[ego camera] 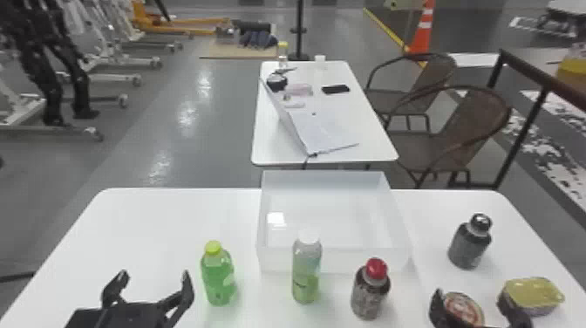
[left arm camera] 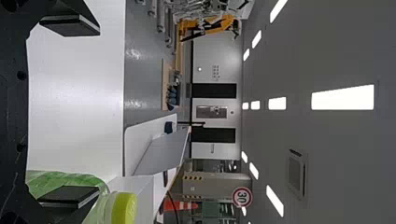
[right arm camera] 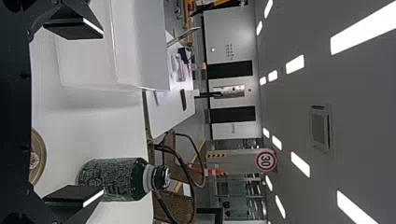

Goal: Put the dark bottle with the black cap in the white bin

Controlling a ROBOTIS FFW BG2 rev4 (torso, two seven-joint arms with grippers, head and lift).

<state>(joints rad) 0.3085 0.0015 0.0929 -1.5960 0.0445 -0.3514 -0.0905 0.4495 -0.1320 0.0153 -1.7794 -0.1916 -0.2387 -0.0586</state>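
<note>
1. The right pincer [ego camera: 475,305] is released, its two fingers spread with nothing gripped; the left pincer [ego camera: 155,281] is likewise released, near the green bottle [ego camera: 218,277].
2. Two tins are counted near the right pincer: a round tin [ego camera: 463,309], partly covered by the pincer and cut off at the head view's bottom edge, and a yellow-lidded tin [ego camera: 533,293], its near corner covered by a finger.
3. Four bottles are counted, all upright on the white worktop [ego camera: 152,227]: the green one, a white-capped bottle [ego camera: 306,270], a red-capped bottle [ego camera: 370,290] and the dark bottle with the black cap [ego camera: 468,247]. The last is placed to the right of the bin, apart from it; in the right wrist view it is partly hidden by a finger. Label print cannot be made out.
4. One white bin [ego camera: 349,261] is seen; a bare floor with a bright reflection is shown inside.
5. Beyond, a laptop [ego camera: 325,131] and a phone [ego camera: 335,89] are held on a second table [ego camera: 279,152], beside two brown chairs [ego camera: 464,124].
</note>
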